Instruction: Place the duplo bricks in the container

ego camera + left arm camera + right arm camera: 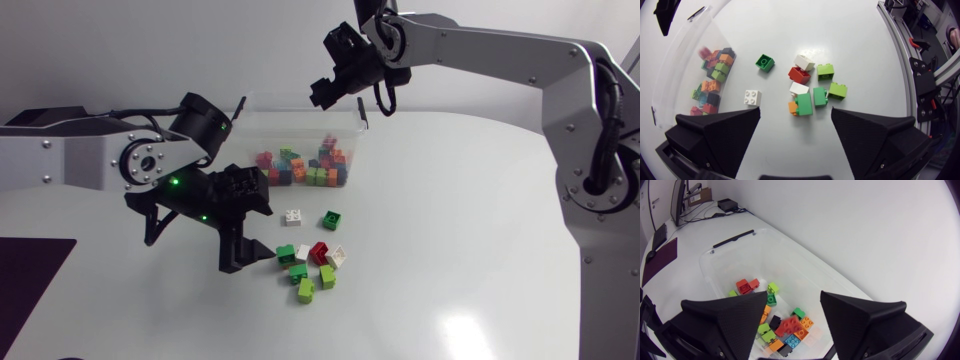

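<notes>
Left gripper gapes empty above loose duplo bricks, seemingly starting a pick. Next it must lower and pinch one.

Bare table lies between the spread fingers of the left gripper. Just ahead, a cluster of loose bricks blocks a straight pass. A white brick sits ahead of the finger nearer the container, whose wall stands beside that finger. Beyond the cluster the table is open. Under the wide-apart right gripper, the container's mouth is open above piled bricks.
</notes>
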### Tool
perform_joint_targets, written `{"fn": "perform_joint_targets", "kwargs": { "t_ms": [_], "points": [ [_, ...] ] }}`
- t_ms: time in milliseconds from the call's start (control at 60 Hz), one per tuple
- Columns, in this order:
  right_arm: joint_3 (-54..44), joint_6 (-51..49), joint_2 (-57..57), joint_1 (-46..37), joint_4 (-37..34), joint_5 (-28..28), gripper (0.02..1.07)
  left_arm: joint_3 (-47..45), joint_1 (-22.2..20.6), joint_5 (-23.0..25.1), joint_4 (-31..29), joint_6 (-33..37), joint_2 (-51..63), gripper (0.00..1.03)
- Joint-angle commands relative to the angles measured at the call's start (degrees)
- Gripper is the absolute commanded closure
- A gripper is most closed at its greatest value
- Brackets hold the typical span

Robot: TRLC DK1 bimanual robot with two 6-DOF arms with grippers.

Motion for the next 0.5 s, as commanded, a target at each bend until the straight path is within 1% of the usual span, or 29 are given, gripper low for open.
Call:
{"fn": "perform_joint_targets", "kwargs": {
  "t_ms": [0, 150, 200, 300, 383, 450, 483],
  "points": [
    [-2.49, 1.23, -3.75, 0.51, 0.52, 0.47, 0.06, -1.71, -0.79, -0.24, -0.92, 1.87, -0.23, 0.05],
    [-8.11, 0.97, -9.28, 0.69, 0.43, 0.47, 0.06, -1.53, -2.11, -0.59, -1.09, 1.17, 2.23, 0.06],
    [-10.4, 0.88, -11.3, 0.77, 0.43, 0.47, 0.06, -1.27, -2.99, -1.73, -1.09, 0.64, 3.72, 0.06],
    [-16.28, 0.44, -15.52, 1.3, 0.6, 0.56, 0.06, -0.92, -4.22, -2.44, -1.09, -0.32, 5.66, 0.08],
    [-22.52, -0.26, -19.83, 2.27, 1.75, 0.73, 0.06, -0.3, -4.92, -2.96, -1.01, -1.2, 6.8, 0.12],
    [-27.27, -0.7, -23.26, 2.97, 2.19, 0.73, 0.06, 0.14, -5.53, -3.32, -0.83, -1.82, 7.59, 0.12],
    [-29.29, -0.88, -24.75, 3.15, 2.27, 0.82, 0.06, 0.4, -5.8, -3.58, -0.83, -1.82, 8.21, 0.16]
  ]
}}
